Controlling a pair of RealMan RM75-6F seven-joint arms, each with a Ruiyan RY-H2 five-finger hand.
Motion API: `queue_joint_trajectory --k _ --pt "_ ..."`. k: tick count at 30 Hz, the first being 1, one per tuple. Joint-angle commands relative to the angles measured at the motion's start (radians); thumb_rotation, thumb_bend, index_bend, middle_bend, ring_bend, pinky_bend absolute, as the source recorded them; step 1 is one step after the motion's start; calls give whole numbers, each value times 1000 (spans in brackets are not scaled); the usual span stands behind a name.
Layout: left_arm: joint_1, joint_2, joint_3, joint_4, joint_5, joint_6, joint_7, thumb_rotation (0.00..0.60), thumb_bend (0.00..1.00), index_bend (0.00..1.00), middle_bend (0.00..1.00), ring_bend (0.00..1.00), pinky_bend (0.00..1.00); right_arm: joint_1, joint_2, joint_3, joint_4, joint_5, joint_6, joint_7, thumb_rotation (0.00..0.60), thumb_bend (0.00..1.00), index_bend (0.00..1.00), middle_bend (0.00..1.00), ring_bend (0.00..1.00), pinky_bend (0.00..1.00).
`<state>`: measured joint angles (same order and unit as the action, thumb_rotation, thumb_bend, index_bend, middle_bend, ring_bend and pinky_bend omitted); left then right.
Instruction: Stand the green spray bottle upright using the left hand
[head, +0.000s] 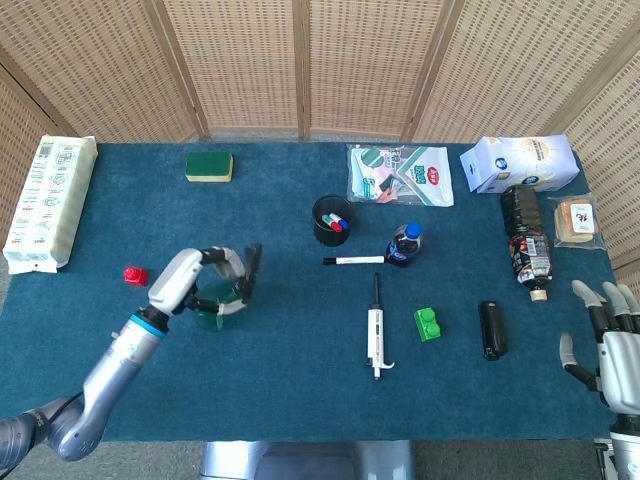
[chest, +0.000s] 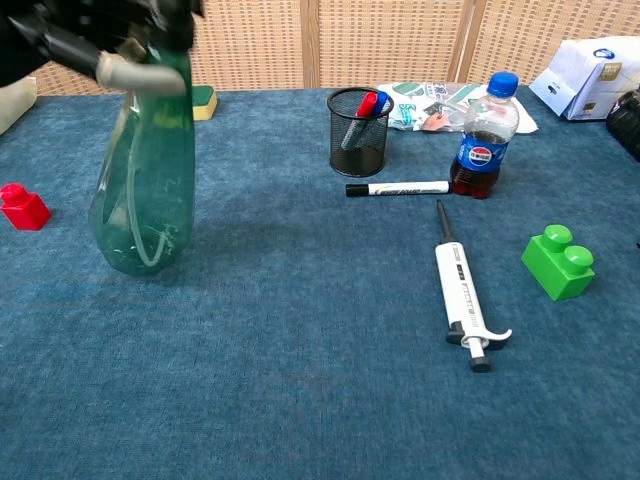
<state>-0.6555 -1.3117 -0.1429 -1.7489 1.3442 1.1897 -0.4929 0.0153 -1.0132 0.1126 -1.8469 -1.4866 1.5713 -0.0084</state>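
The green spray bottle is nearly upright at the table's left, leaning slightly, its base at or just above the blue cloth. My left hand grips it by the neck, just under the black sprayer head. In the chest view only the fingers show at the top edge, wrapped round the neck. My right hand hangs off the table's right front corner with fingers spread and nothing in it.
A red block lies just left of the bottle. A green sponge sits further back. Right of the bottle are a black pen cup, a marker, a cola bottle, a pipette and a green block.
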Motion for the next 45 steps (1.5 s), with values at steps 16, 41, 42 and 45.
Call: queue_joint_trajectory --k 16,41,42,45 --pt "50 -43 -97 182 -24 -154 -553 600 275 560 525 452 519 4 -9 1 -1 24 -12 -10 600 557 99 223 48 57" --pt "23 -103 -72 211 96 -119 -458 600 274 550 511 424 516 -31 7 -5 13 21 30 36 600 559 98 223 48 57" --pt "24 -103 -66 214 102 -117 -457 600 274 550 510 421 519 -31 7 -5 13 21 29 38 600 559 97 223 48 57" --pt "31 -104 -49 222 118 -108 -455 600 275 549 507 412 520 -29 5 -5 15 19 27 38 600 558 96 223 48 57"
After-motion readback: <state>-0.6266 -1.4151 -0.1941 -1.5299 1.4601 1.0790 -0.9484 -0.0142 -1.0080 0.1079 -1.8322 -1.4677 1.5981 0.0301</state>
